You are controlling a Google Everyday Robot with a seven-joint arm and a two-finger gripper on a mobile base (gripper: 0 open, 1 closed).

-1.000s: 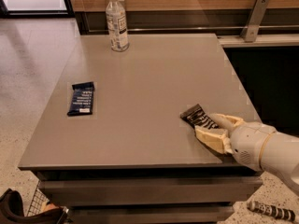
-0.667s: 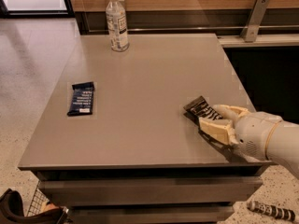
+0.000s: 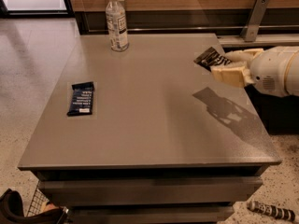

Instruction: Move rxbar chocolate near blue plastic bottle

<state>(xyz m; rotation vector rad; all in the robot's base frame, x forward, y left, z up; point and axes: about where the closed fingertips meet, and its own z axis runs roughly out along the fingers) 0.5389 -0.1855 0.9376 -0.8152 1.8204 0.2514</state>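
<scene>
The rxbar chocolate (image 3: 208, 58), a black wrapper with white lettering, is held in my gripper (image 3: 223, 65) at the right side of the camera view. The gripper is shut on the bar and holds it above the table; their shadow falls on the tabletop below. The white arm reaches in from the right edge. The blue plastic bottle (image 3: 117, 22), clear with a white cap and a blue-and-white label, stands upright at the table's far edge, left of centre, well to the left of the gripper.
A dark navy-blue wrapped bar (image 3: 81, 98) lies on the left part of the grey table (image 3: 154, 134). A wooden wall with a metal bracket (image 3: 254, 17) runs behind the table. A striped object (image 3: 272, 211) lies on the floor at bottom right.
The gripper has lifted the rxbar chocolate off the table's right front area and carried it up and farther back. The bottle and the navy bar have not moved.
</scene>
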